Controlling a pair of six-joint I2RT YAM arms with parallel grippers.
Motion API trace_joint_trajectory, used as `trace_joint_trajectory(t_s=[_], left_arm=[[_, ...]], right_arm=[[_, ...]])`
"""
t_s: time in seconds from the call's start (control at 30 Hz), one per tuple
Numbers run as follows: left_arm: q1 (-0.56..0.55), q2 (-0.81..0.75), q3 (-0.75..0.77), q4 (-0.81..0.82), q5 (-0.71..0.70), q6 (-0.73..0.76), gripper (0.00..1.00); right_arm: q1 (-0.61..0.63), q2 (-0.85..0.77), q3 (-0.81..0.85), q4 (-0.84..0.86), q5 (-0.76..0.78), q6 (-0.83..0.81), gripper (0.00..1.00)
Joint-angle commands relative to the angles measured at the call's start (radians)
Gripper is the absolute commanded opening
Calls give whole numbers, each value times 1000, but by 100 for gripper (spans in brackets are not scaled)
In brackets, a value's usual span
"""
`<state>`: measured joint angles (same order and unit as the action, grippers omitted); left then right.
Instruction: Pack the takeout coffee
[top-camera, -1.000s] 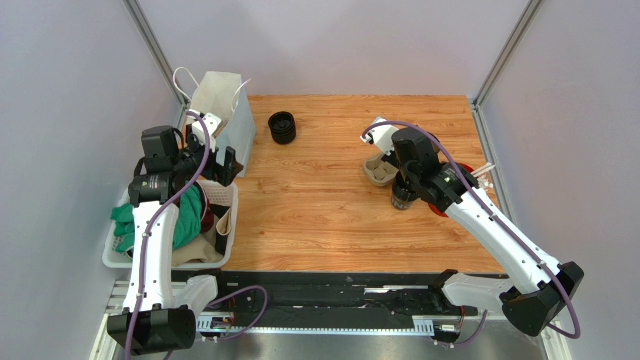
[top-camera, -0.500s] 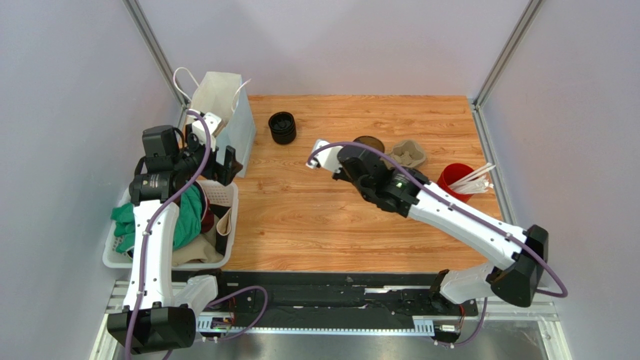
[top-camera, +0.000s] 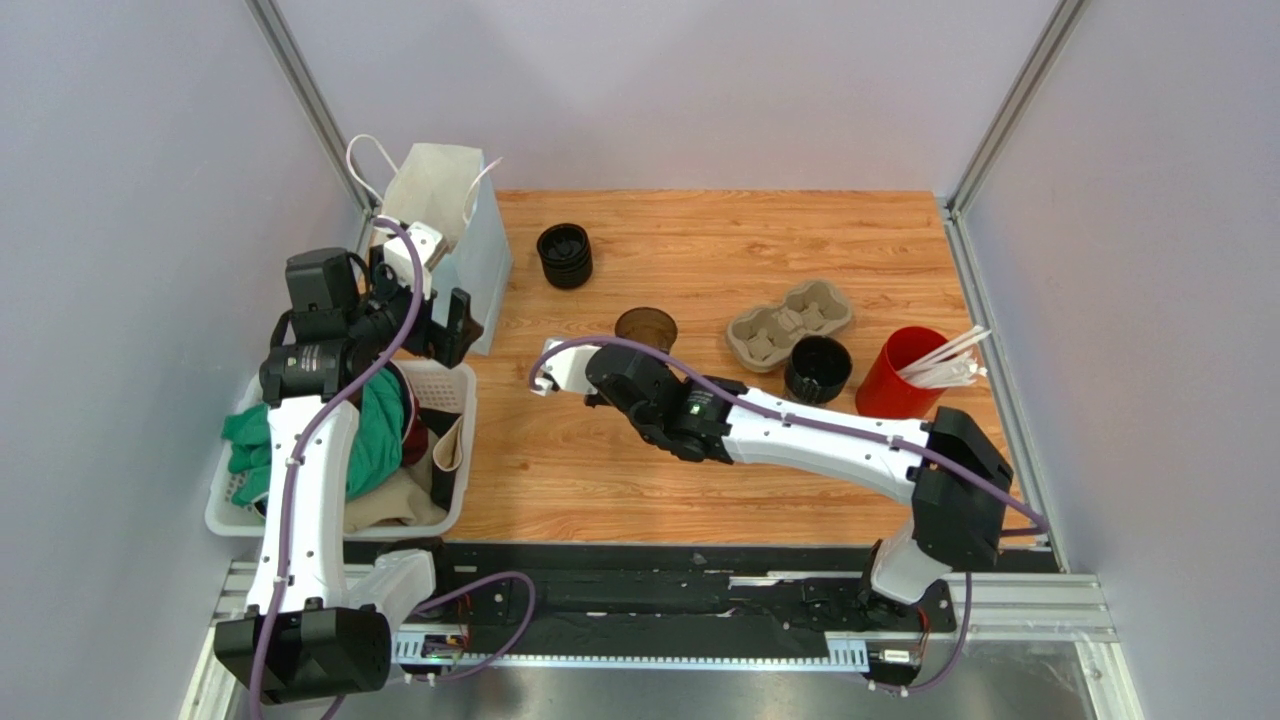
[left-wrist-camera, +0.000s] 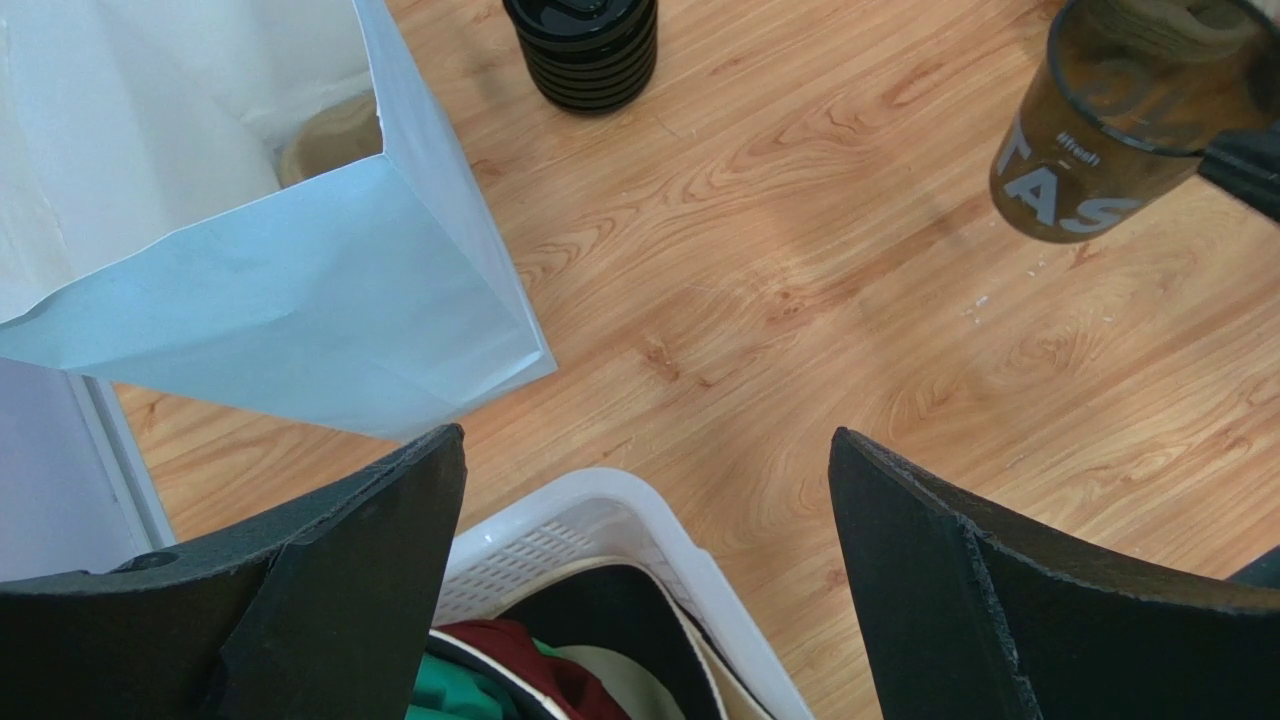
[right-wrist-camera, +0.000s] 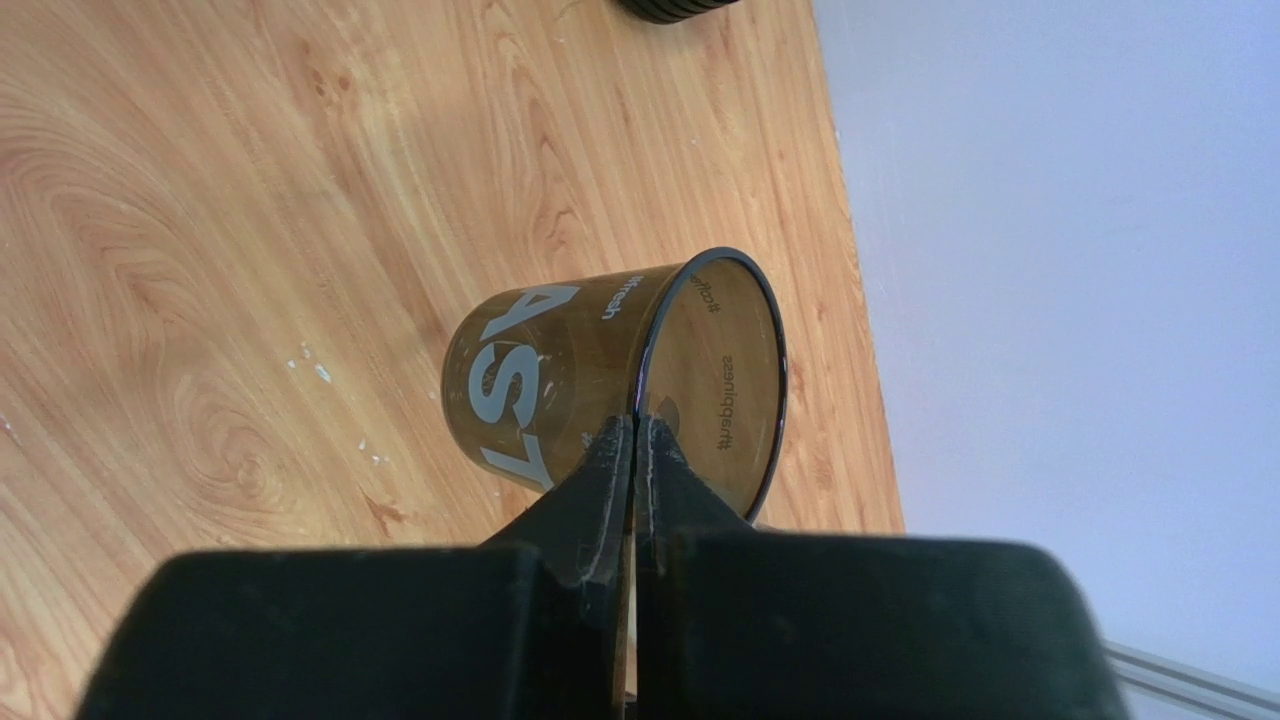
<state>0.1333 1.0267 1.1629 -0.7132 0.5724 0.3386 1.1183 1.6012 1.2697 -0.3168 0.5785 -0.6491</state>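
Pinches the rim of a see-through brown cup (right-wrist-camera: 564, 375) in the right gripper (right-wrist-camera: 633, 435), jaws closed tight on the thin wall, one finger inside and one outside. Reaches with that arm far to the left, across the middle of the tabletop (top-camera: 571, 465). Holds the cup mouth up, a little tilted, pale lettering on its side. Seems to hang just clear of the wood, though hard to tell for sure.

Holds the left gripper (left-wrist-camera: 643, 450) spread wide with nothing between the fingers. Hovers it above the corner of a white basket (left-wrist-camera: 601, 510) of clothes (top-camera: 383, 432) at the tabletop's left edge, just beside a white paper bag (left-wrist-camera: 256, 255) standing open.

Touches the stack of black lids with neither gripper. Upright at the far side of the tabletop, near the paper bag. Not in the cardboard cup tray (top-camera: 789, 323), and well apart from it to the left.

Further right: the tray flat on the wood, wells up. Just beside its near edge, perhaps touching, a black cup (top-camera: 819, 369). Right of that, a red cup (top-camera: 890, 378) with white straws (top-camera: 954, 350) leaning out toward the right.
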Motion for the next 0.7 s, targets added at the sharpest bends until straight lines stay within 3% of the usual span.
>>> trace_joint_trajectory(t_s=[0.0, 0.67], left_arm=[[3, -2, -2, 27, 9, -18, 99], [3, -8, -3, 26, 3, -18, 99]], right_arm=[[12, 31, -44, 148, 43, 31, 0], [32, 143, -159, 306, 78, 52, 0]])
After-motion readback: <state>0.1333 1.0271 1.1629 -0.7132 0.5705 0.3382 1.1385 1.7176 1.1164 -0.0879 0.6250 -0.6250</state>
